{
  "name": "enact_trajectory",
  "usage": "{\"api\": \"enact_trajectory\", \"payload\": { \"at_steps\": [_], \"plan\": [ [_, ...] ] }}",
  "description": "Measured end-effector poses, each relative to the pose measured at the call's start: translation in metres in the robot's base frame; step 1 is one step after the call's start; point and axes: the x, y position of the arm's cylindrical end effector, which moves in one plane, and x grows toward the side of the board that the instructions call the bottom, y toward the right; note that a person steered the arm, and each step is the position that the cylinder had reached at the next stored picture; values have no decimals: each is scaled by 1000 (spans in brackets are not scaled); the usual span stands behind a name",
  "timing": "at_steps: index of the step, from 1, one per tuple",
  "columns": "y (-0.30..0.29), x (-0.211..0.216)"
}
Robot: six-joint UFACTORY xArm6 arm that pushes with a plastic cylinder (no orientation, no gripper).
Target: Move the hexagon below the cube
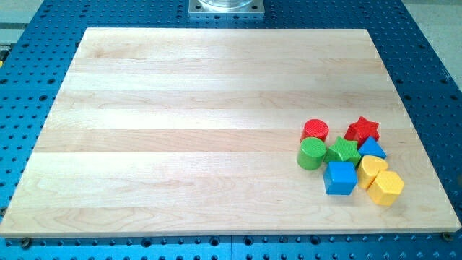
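Note:
A yellow hexagon (386, 188) lies at the view's lower right, just right of and slightly below a blue cube (340, 178). They are close or touching. Both belong to a tight cluster of blocks on the wooden board (180, 130). My tip does not show in the camera view, and neither does the rod.
The cluster also holds a red cylinder (315, 131), a red star (362, 130), a green cylinder (312, 153), a green star (343, 150), a small blue wedge-like block (372, 148) and a second yellow block (372, 169). A grey metal base (226, 6) sits at the view's top.

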Motion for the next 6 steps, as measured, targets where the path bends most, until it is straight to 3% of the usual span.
{"api": "enact_trajectory", "payload": {
  "at_steps": [1, 3, 5, 6],
  "plan": [
    [-39, 25],
    [-135, 27],
    [-172, 16],
    [-155, -1]
  ]
}}
